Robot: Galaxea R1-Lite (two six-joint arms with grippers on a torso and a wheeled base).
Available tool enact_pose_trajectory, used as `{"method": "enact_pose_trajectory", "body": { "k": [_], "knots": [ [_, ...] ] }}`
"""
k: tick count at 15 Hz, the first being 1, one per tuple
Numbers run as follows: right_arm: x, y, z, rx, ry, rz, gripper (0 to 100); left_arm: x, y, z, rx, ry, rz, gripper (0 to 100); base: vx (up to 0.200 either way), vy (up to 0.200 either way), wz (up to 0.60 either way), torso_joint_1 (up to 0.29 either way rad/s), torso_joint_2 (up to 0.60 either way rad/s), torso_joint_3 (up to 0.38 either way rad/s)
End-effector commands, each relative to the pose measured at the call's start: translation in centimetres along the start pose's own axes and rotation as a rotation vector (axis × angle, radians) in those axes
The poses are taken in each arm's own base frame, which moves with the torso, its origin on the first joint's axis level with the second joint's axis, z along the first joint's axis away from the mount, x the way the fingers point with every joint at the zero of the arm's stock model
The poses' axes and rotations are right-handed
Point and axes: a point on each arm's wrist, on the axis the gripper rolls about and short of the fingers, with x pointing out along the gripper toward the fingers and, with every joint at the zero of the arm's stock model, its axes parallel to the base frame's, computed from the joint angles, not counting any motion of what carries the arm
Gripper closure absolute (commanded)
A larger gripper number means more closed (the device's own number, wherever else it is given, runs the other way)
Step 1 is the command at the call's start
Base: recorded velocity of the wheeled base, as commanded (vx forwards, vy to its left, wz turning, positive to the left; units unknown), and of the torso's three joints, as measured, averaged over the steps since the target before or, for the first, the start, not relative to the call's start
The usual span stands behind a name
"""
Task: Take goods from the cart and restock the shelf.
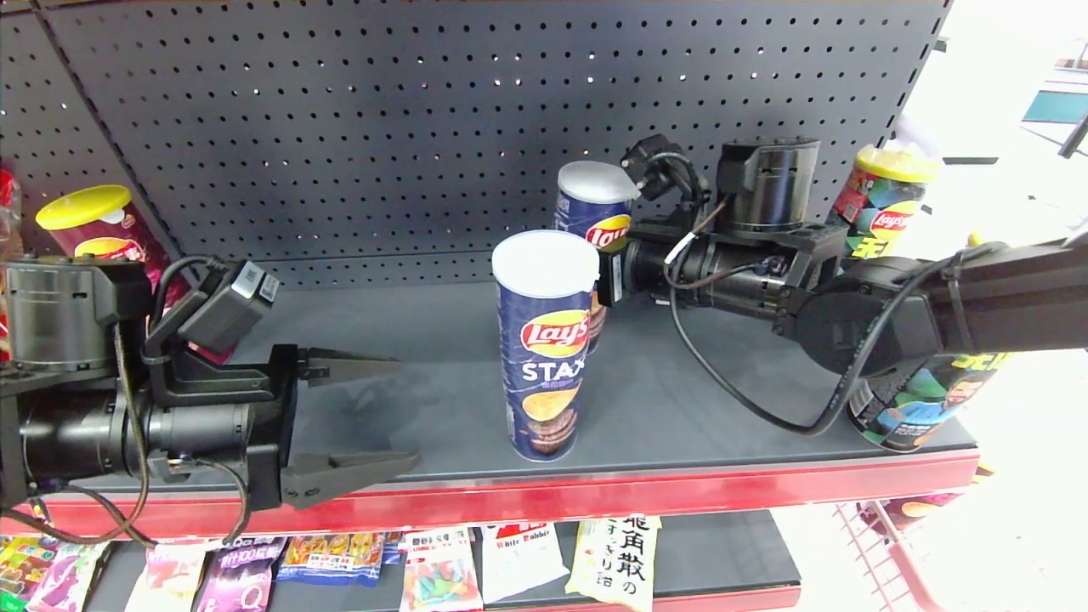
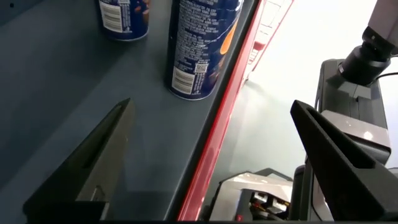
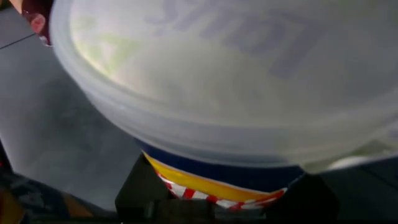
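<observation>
Shelf (image 1: 408,340), grey with a red front edge. Left hand (image 1: 408,414) low by that edge, wide open, nothing in it. Right hand (image 1: 605,285) clenched round the back can (image 1: 592,217), toward the back of the shelf. Blue front can (image 1: 546,357) standing upright near the edge, just beside the back one.

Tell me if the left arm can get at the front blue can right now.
Probably yes: the left gripper, fingers open, faces the front blue can across bare shelf, nothing between. The right gripper holds the rear can behind it.
</observation>
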Motion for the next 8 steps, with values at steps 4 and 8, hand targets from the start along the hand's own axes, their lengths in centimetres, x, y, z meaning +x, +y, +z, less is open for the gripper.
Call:
{"method": "enact_pose_trajectory", "body": {
  "k": [4,8],
  "knots": [
    [1.40,-0.30,-0.18,-0.004,-0.008,-0.003,100,0.01,-0.03,-0.08,-0.002,0.001,0.000,0,0.000,0.000,0.00,0.000,0.00,0.000],
    [1.61,-0.17,-0.25,-0.005,-0.007,-0.007,0,0.00,-0.06,-0.18,-0.006,0.004,-0.001,0,0.000,0.000,0.00,0.000,0.00,0.000]
  ]
}}
